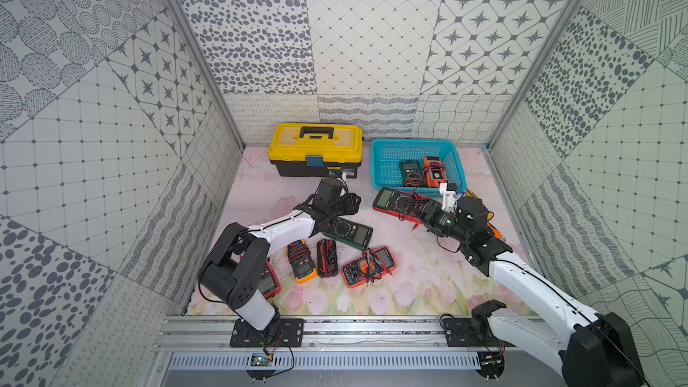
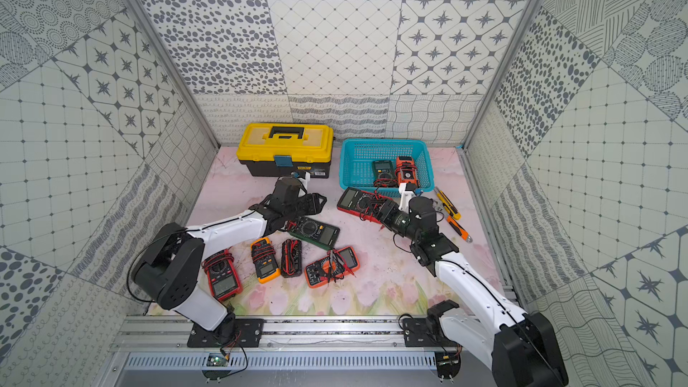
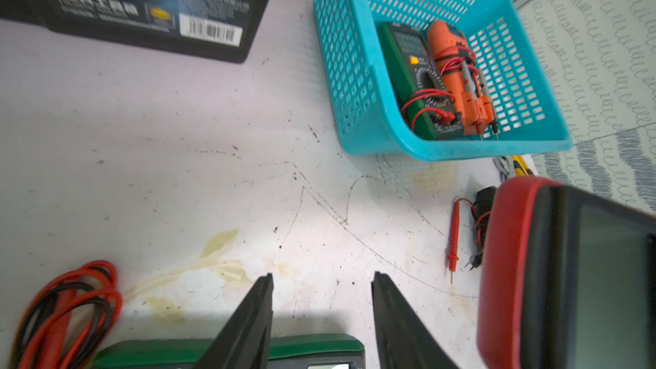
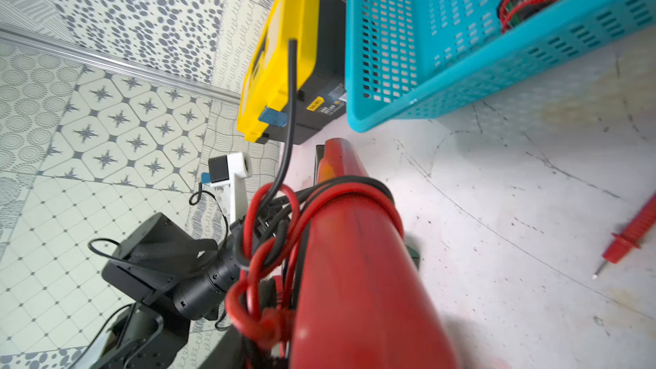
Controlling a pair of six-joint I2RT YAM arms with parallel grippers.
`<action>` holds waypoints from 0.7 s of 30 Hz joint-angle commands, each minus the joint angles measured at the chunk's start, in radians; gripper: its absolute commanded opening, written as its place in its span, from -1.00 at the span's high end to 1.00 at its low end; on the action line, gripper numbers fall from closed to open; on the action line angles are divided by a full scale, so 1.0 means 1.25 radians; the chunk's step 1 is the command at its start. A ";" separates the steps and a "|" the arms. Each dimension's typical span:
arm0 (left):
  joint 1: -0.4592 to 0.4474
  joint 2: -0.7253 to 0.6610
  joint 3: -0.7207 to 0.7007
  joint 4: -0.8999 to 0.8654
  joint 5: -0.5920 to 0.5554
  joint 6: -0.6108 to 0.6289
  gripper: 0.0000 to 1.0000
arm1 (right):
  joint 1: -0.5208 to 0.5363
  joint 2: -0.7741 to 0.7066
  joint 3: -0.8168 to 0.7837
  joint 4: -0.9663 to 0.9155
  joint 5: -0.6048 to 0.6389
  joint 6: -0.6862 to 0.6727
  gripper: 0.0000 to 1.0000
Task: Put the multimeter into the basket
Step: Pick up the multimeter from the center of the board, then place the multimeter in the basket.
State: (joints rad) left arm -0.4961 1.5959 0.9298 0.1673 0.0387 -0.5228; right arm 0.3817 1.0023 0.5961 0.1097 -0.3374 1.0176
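A large red-and-black multimeter [image 1: 392, 199] [image 2: 355, 201] wrapped in its red and black leads is held in the air just in front of the turquoise basket [image 1: 413, 144] [image 2: 383, 143]. My right gripper [image 1: 424, 211] [image 2: 383, 212] is shut on its near end. In the right wrist view the multimeter's red body [image 4: 355, 260] hides the jaws. The basket [image 3: 358, 76] holds a green multimeter [image 3: 413, 76] and an orange one [image 3: 458, 76]. My left gripper [image 3: 322, 278] is open over bare mat, beside the far end of a green multimeter [image 1: 348, 232] [image 3: 312, 346].
A yellow-lidded black toolbox [image 1: 314, 147] stands left of the basket. Several more multimeters [image 1: 301, 260] [image 1: 368, 266] lie on the front of the mat. Two utility knives [image 2: 446, 202] lie right of the basket. A loose red probe [image 3: 453, 239] rests near the held multimeter.
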 commanded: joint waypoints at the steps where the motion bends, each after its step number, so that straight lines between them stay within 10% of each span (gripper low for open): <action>1: 0.006 -0.089 -0.033 0.020 -0.151 0.036 -0.06 | 0.004 -0.026 0.088 0.067 0.064 -0.015 1.00; 11: 0.007 -0.124 -0.060 0.016 -0.136 0.042 -0.34 | 0.053 0.155 0.279 0.042 0.409 -0.011 1.00; 21: 0.007 -0.118 -0.055 -0.004 -0.100 0.077 -0.34 | 0.080 0.441 0.460 0.059 0.518 0.024 1.00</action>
State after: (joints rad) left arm -0.4889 1.4502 0.8547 0.1661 -0.0990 -0.4805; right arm 0.4702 1.5356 1.1259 0.0860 0.2142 1.0218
